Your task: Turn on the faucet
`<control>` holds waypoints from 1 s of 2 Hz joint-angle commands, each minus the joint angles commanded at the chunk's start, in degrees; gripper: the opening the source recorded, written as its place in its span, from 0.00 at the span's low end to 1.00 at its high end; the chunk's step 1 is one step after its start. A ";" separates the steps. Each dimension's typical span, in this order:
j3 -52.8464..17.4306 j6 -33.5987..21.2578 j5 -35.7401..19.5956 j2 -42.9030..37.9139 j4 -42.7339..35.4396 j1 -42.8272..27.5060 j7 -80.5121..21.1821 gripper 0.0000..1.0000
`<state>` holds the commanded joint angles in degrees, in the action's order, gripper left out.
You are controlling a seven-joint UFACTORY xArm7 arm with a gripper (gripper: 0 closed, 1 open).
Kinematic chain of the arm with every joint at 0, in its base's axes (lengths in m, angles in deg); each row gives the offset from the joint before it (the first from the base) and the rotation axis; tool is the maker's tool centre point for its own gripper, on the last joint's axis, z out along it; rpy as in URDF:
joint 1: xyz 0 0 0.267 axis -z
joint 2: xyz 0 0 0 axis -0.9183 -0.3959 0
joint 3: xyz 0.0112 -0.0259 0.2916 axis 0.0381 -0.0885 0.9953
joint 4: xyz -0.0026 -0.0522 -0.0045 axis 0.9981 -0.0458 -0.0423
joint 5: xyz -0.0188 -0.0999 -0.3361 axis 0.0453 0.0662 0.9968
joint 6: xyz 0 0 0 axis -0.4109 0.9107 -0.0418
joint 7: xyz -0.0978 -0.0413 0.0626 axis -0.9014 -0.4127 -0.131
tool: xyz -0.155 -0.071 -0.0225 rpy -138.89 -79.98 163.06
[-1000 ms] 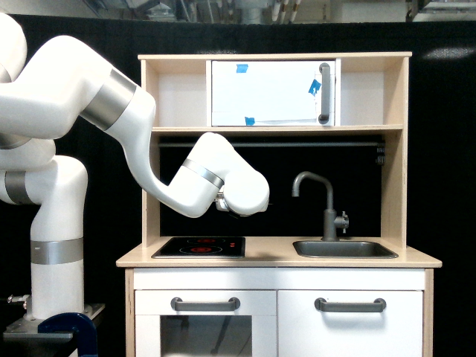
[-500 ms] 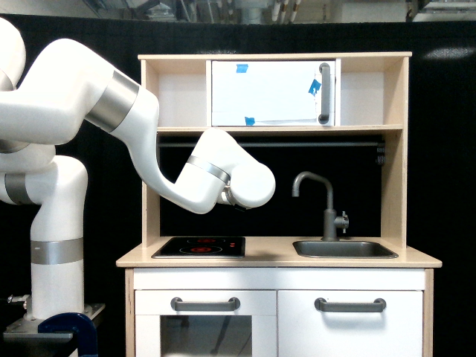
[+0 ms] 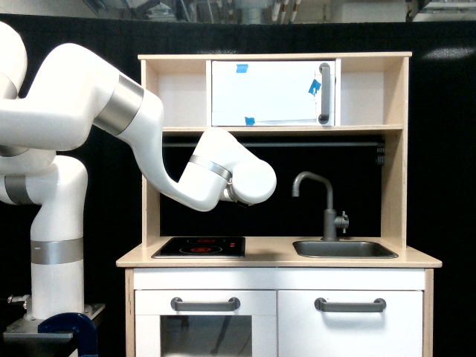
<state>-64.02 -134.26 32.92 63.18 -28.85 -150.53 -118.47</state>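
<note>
Although the toy kitchen [image 3: 275, 223] fills most of the exterior view, the white arm [image 3: 149, 141] reaches in from the exterior view's left and ends in a rounded wrist housing above the tabletop [image 3: 268, 256], well short of the faucet [image 3: 325, 204]. Its tool is hidden behind that housing, so I cannot tell whether it is open or closed. An upper cabinet door [image 3: 271, 93] with blue tape marks and a vertical grey handle sits above and to the left of the faucet. Below the faucet, two drawer fronts carry grey bar handles [image 3: 350, 304]. A black hob [image 3: 199, 246] lies on the tabletop, left of the faucet. A sink basin [image 3: 343, 249] sits directly at the faucet's base. That faucet stands upright at the sink's rear edge, spout curving left, small knob on its right side, untouched and apart from the arm.
</note>
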 joint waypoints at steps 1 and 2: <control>3.36 9.54 -1.82 3.10 1.39 -6.74 2.64 1.00; 2.41 21.61 -3.49 6.57 -2.08 -21.97 3.41 1.00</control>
<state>-61.61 -112.65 29.43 69.76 -30.94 -172.50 -115.06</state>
